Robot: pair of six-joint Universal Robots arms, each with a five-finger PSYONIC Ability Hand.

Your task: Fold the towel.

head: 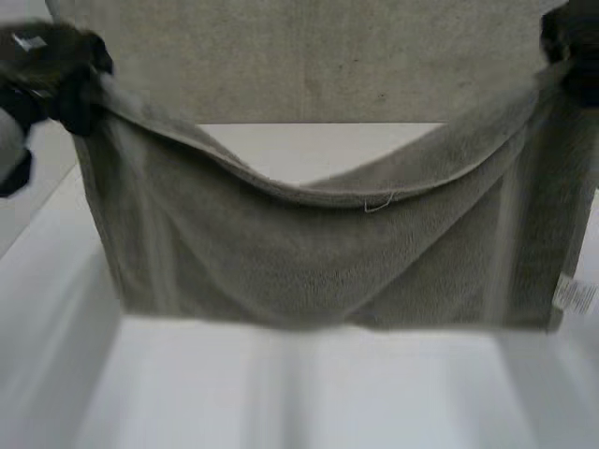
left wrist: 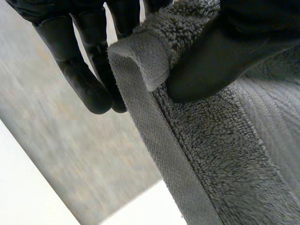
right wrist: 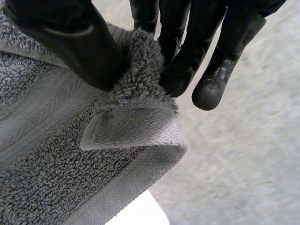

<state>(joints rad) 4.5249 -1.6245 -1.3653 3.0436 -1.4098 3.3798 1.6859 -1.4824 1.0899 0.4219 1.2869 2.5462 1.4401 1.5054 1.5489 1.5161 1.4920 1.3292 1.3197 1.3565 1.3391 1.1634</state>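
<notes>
Head view has the towel (head: 309,253) held up over the white table (head: 281,393) by two corners, left hand (head: 56,75) on one and right hand (head: 571,42) on the other. The top edge sags in a deep curve between them. Past that sag there's a strip of table and then the grey background. In each wrist view the hand pinches its corner between thumb and fingers, with the corner folded over a bit at the pinch, so both grips look real rather than the cloth just resting there. It's a plain grey terry towel with a thick looped pile and a flat woven band (left wrist: 154,140) along the edge. There's a white label (head: 573,295) low on the right-hand side and a loose thread (head: 379,201) hanging off the sagging edge. Handling-wise I'd call it soft and floppy with a fair bit of weight – it droops hard wherever nothing holds it, so it won't keep any shape by itself. The pile looks grippy, not slippery, and nothing about it is fragile. Best hold is right where the hands are, on the corners at the band, where the cloth is flatter and firmer – grab mid-edge and I'd guess it just bunches.
</notes>
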